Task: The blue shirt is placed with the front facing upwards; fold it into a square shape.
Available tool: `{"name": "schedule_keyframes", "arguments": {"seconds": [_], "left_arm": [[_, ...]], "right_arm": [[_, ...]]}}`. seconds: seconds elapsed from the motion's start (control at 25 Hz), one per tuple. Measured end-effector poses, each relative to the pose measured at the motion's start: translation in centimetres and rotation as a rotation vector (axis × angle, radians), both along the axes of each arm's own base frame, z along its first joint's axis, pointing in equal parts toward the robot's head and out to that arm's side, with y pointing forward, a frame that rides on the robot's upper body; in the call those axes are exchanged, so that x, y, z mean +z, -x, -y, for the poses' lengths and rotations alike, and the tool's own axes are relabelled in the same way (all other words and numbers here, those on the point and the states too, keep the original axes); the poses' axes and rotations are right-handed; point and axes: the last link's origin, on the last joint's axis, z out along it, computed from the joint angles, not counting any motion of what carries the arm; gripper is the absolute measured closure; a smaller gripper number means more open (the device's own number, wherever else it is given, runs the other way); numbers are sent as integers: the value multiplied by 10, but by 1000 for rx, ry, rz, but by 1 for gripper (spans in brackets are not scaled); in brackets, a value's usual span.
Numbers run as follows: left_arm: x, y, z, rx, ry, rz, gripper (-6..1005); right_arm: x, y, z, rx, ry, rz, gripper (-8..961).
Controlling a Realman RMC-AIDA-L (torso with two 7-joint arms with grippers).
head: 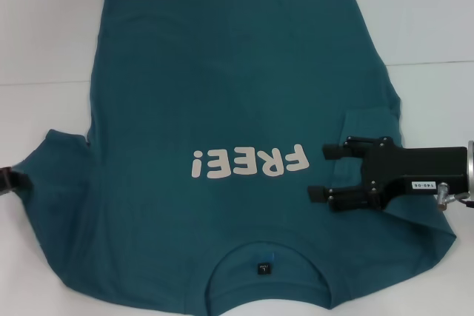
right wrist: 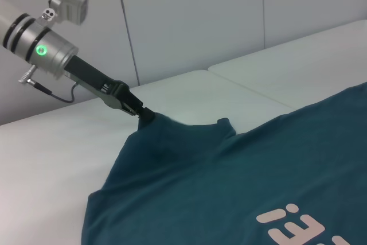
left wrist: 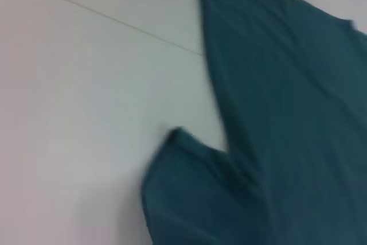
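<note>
1. While the blue shirt is lying front-up on the white table, filling most of the head view, we are reading its cream "FREE!" lettering upside down.
2. At the left edge, our left gripper is pinching the shirt's sleeve, fingers clenched on cloth.
3. At centre right, our right gripper is hovering over the shirt, fingers released and apart.

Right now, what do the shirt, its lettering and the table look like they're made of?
Shirt: soft matte knit, probably cotton; it drapes and creases where the left gripper pinches the sleeve. Lettering: flat cream print, likely vinyl or ink. Table: smooth, white, faintly glossy, maybe laminate; can't tell for sure.
</note>
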Motion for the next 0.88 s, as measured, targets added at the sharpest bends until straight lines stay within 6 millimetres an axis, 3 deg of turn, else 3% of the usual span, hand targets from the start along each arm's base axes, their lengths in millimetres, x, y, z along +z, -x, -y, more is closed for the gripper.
{"name": "schedule_keyframes", "arguments": {"seconds": [0.4,0.88], "left_arm": [[-16,-35,0,-152,61,107,962],[-61,-69,-9,-235,197,140,960]], "right_arm": [[-2,1,-2,4,-1,13,25],[-3,0,-3,1,-7,24,26]]}}
